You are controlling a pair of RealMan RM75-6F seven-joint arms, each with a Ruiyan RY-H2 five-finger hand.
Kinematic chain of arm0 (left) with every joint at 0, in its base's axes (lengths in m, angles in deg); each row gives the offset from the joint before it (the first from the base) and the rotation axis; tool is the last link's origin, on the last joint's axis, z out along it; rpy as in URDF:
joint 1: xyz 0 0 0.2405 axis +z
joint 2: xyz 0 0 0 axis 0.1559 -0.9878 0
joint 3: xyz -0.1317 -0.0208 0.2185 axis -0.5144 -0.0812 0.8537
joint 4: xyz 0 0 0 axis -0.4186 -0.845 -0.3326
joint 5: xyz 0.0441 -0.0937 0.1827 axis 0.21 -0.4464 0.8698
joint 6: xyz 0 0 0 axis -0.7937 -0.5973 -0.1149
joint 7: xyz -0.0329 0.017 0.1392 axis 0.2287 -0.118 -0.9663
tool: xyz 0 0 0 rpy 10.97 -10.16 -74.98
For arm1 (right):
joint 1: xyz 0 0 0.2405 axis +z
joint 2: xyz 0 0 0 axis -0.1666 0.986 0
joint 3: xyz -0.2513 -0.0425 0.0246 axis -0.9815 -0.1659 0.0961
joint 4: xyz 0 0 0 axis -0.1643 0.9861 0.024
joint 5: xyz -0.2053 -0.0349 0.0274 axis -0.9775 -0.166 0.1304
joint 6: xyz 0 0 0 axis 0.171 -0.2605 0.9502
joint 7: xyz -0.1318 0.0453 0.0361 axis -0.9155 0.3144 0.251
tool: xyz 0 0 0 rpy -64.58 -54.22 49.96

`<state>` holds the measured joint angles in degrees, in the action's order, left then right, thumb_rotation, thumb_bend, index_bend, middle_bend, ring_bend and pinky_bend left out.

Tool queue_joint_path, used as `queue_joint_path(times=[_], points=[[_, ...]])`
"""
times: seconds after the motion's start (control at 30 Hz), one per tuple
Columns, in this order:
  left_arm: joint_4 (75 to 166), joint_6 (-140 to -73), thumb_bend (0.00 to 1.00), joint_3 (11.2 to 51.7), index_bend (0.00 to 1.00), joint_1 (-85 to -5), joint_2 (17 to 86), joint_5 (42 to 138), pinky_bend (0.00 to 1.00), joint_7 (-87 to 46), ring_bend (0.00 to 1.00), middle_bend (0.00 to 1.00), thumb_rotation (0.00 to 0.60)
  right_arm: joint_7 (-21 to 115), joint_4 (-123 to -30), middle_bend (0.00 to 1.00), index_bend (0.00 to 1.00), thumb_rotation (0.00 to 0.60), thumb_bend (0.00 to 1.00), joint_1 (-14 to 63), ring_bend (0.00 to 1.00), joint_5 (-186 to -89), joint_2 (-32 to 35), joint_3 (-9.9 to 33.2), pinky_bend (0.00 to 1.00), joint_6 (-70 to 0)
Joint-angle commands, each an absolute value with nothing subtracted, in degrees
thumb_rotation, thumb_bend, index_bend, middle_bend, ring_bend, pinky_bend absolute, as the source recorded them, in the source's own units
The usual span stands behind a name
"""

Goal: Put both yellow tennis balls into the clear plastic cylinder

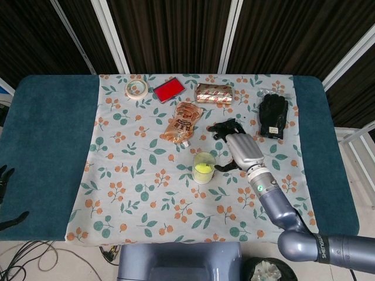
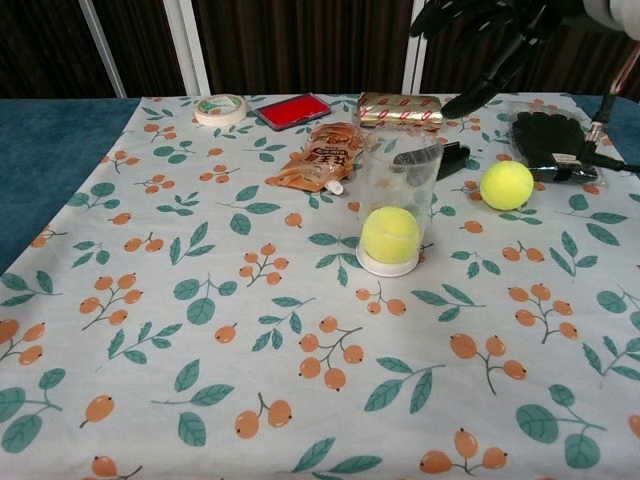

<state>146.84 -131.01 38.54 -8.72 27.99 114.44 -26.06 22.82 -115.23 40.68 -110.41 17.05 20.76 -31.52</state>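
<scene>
The clear plastic cylinder (image 1: 204, 167) (image 2: 398, 195) stands upright mid-cloth. One yellow tennis ball (image 1: 203, 170) (image 2: 390, 235) lies at its bottom. In the chest view the second tennis ball (image 2: 506, 185) rests on the cloth to the right of the cylinder; in the head view my right hand covers it. My right hand (image 1: 242, 148) (image 2: 492, 30) hovers just right of and above the cylinder's rim, fingers spread and holding nothing. Only the dark fingertips of my left hand (image 1: 4, 178) show at the far left edge, off the table, apart and with nothing in them.
Behind the cylinder lie an orange pouch (image 1: 183, 122), a black clip (image 2: 432, 158) and a black glove (image 1: 273, 115). Along the far edge are a tape roll (image 1: 136, 89), a red case (image 1: 169, 89) and a gold foil packet (image 1: 214, 93).
</scene>
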Motion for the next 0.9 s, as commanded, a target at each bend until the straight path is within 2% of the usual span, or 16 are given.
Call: queue_joint_path(times=[0.03, 0.23, 0.43, 0.9], points=[[146.9, -131.0, 0.04, 38.6, 0.05, -8.7, 27.9, 114.5, 0.14, -26.0, 0.00, 0.00, 0.600, 23.0, -107.3, 0.12, 0.19, 0.600, 0.24, 39.3, 0.20, -111.5, 14.0, 19.8, 0.00, -36.7], [146.8, -130.9, 0.04, 38.4, 0.05, -8.8, 28.0, 114.2, 0.14, -26.0, 0.00, 0.00, 0.600, 25.8, -97.6, 0.12, 0.19, 0.600, 0.24, 37.7, 0.20, -109.1, 11.4, 17.0, 0.00, -31.6], [146.8, -131.1, 0.04, 38.4, 0.05, -8.7, 28.0, 114.1, 0.14, -26.3, 0.00, 0.00, 0.600, 26.3, -87.0, 0.12, 0.19, 0.600, 0.24, 38.0, 0.19, -111.1, 5.5, 14.3, 0.00, -28.0], [146.5, -130.7, 0.04, 38.4, 0.05, -8.9, 28.3, 114.0, 0.14, -26.6, 0.00, 0.00, 0.600, 25.2, -74.5, 0.12, 0.19, 0.600, 0.24, 39.7, 0.19, -109.6, -2.9, 13.5, 0.00, -21.4]])
